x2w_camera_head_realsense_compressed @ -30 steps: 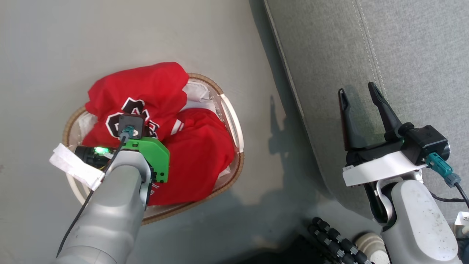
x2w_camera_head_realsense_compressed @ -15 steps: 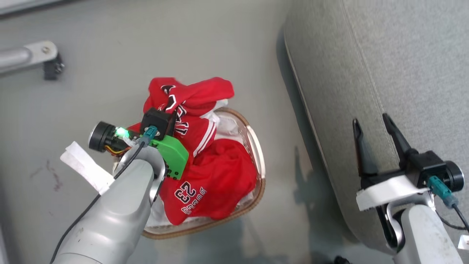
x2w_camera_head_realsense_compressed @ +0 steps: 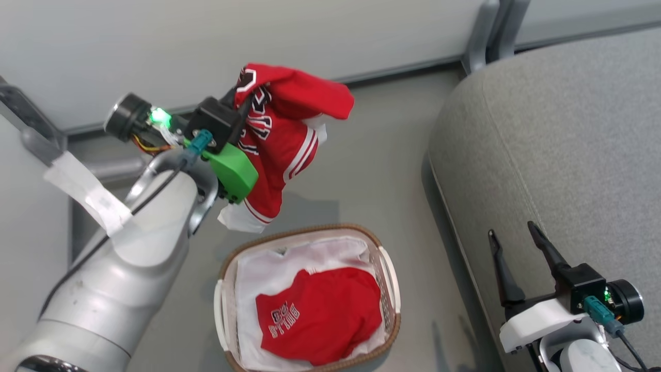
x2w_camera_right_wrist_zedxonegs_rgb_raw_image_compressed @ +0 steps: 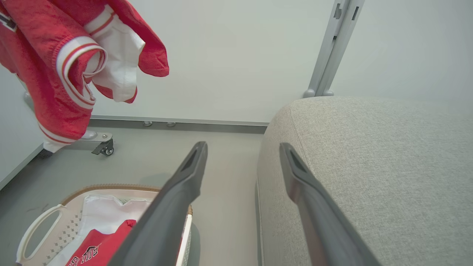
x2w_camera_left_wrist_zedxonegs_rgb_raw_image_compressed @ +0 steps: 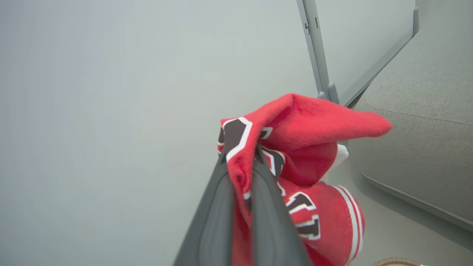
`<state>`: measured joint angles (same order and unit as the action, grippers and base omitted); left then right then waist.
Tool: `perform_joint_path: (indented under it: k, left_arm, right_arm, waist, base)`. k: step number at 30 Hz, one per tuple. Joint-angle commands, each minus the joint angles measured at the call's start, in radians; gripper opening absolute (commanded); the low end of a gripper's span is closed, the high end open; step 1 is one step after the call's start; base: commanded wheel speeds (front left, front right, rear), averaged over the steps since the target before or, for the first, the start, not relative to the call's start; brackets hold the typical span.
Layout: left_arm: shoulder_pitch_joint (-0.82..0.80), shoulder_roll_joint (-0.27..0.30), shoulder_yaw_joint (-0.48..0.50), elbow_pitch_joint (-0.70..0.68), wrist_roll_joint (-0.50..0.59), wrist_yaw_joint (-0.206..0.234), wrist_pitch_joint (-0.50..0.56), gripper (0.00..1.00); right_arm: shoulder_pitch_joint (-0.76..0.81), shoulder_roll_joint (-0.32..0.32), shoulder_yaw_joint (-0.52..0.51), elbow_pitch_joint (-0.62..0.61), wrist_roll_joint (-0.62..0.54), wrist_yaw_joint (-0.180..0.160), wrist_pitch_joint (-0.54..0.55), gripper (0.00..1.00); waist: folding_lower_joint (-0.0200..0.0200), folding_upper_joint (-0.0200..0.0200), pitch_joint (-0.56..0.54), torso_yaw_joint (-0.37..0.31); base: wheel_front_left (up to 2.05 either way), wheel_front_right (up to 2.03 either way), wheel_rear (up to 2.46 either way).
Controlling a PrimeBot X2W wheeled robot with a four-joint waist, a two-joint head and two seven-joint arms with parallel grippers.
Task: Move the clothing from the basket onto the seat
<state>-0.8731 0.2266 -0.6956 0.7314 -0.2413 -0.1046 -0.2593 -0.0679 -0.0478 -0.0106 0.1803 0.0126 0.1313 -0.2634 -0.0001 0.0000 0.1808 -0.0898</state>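
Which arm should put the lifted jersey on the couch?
Right: left gripper is shut on the red black-lettered jersey, clear of the white basket; right gripper is open, empty, beside the grey fabric couch.

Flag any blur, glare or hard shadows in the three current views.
Head view: sharp, even light, no glare; a soft shadow lies on the floor under the held jersey. Left wrist view: left gripper fingers close to the lens and soft. Right wrist view: right gripper fingers soften toward the bottom edge; couch weave crisp.

Red jersey (x2w_camera_head_realsense_compressed: 279, 150) hangs aloft; red garment (x2w_camera_head_realsense_compressed: 320, 315) lies in basket (x2w_camera_head_realsense_compressed: 304, 229) beside seat (x2w_camera_head_realsense_compressed: 557, 155)
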Motion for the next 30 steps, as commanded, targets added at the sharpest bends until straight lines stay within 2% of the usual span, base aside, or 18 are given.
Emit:
perform_joint_path:
  k: [1,7,12,19,24,30]
  left_arm:
    - [-0.031,0.011,-0.005,-0.012,-0.004,-0.008,0.004,0.0]
    - [-0.114,0.033,-0.02,-0.035,-0.03,-0.02,0.026,0.0]
    - [-0.157,0.026,-0.037,-0.032,-0.048,-0.025,0.032,0.0]
    - [-0.185,-0.012,-0.08,-0.041,-0.074,-0.026,0.024,0.0]
    - [-0.196,-0.046,-0.126,-0.062,-0.091,-0.026,0.016,0.0]
    - [-0.206,-0.084,-0.199,-0.088,-0.115,-0.027,0.012,0.0]
  right_arm:
    - [0.021,-0.005,0.009,0.003,-0.008,-0.001,-0.002,1.0]
    - [0.0,-0.005,0.044,0.001,-0.017,-0.001,-0.002,1.0]
    - [-0.031,-0.004,0.095,0.005,-0.008,-0.001,-0.002,1.0]
    - [-0.13,-0.004,0.254,0.036,0.066,-0.001,-0.002,1.0]
    - [-0.252,-0.005,0.374,0.105,0.09,-0.001,-0.002,1.0]
    - [-0.384,-0.005,0.453,0.236,0.133,-0.001,-0.001,1.0]
  waist:
    - [0.0001,0.0,-0.15,0.055]
    - [0.0001,0.0,-0.179,0.051]
    - [0.0001,0.0,-0.184,0.049]
    - [0.0001,0.0,-0.19,0.064]
    - [0.0001,0.0,-0.192,0.084]
    - [0.0001,0.0,-0.195,0.113]
  base:
    - [0.0,0.0,0.0]
    - [0.0,0.0,0.0]
    - [0.0,0.0,0.0]
    - [0.0,0.0,0.0]
    - [0.0,0.0,0.0]
    - [0.0,0.0,0.0]
